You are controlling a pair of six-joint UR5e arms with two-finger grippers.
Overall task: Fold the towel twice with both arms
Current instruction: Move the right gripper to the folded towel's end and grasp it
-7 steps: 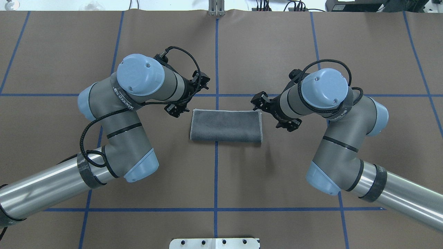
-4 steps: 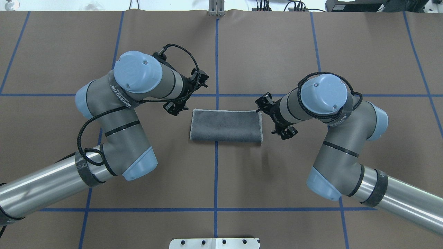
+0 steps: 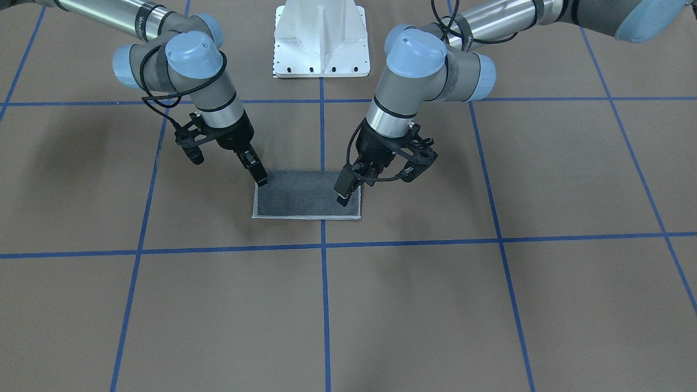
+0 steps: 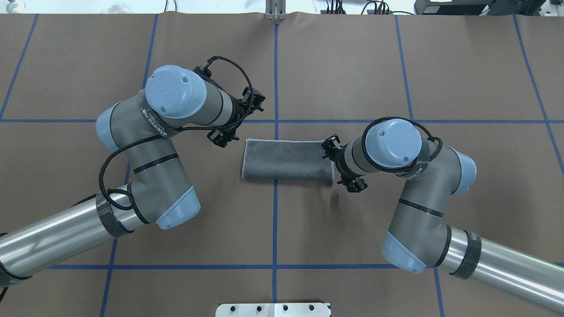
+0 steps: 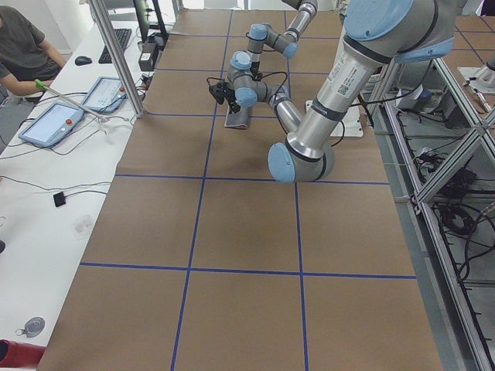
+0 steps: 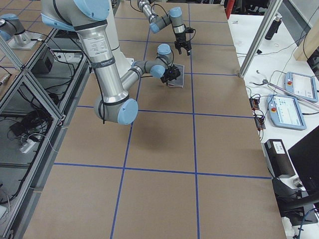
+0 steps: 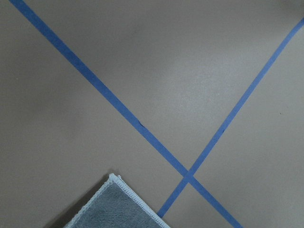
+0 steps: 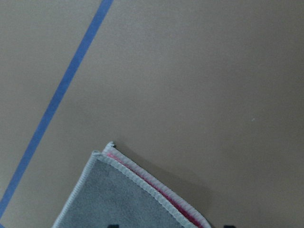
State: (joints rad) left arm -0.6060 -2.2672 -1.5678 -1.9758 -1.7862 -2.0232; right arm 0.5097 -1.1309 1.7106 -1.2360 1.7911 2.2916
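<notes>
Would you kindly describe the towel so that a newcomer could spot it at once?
On the brown table, find the central blue tape line; the towel straddles it just on the robot's side of a crossing. It is a flat, dark grey rectangle with a light hem and a sliver of pink between its layers, unlike the black left gripper and right gripper near its ends.

Where the towel lies

Taking 12 o'clock as away from the robot, it lies flat at the middle of the table, long side running 9 to 3, astride the centre tape line and just on the 6 o'clock side of the cross line. The left gripper stands by its 10 o'clock corner, the right gripper at its 3 o'clock end. The pedestal base sits at 6 o'clock, well apart.
</notes>
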